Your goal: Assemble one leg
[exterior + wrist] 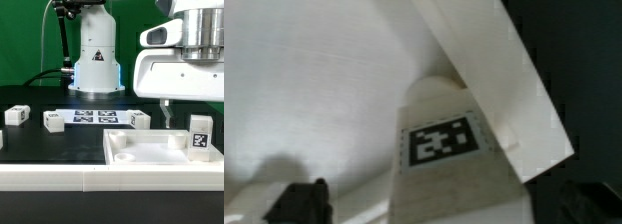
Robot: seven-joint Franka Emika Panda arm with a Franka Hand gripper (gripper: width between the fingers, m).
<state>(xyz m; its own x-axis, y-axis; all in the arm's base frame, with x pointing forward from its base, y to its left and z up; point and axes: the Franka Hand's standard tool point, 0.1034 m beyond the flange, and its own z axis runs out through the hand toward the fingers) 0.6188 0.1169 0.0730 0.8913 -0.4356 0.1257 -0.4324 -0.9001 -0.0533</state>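
One leg (200, 136), a small white block with a black-and-white tag, stands upright on the far right part of the large white tray panel (150, 155). My gripper (190, 110) hangs just above it; one dark finger (165, 106) is clear of the leg's side. In the wrist view the leg (446, 140) runs up between my gripper's (446, 212) jaws, with a gap between it and the dark finger (304, 203). The jaws look open and do not touch the leg. Four more legs (16, 116) (52, 121) (138, 120) lie on the black table.
The marker board (95, 117) lies at the table's middle, in front of the robot's base (95, 60). The tray panel has a raised rim and a round corner socket (122, 156). Green backdrop behind.
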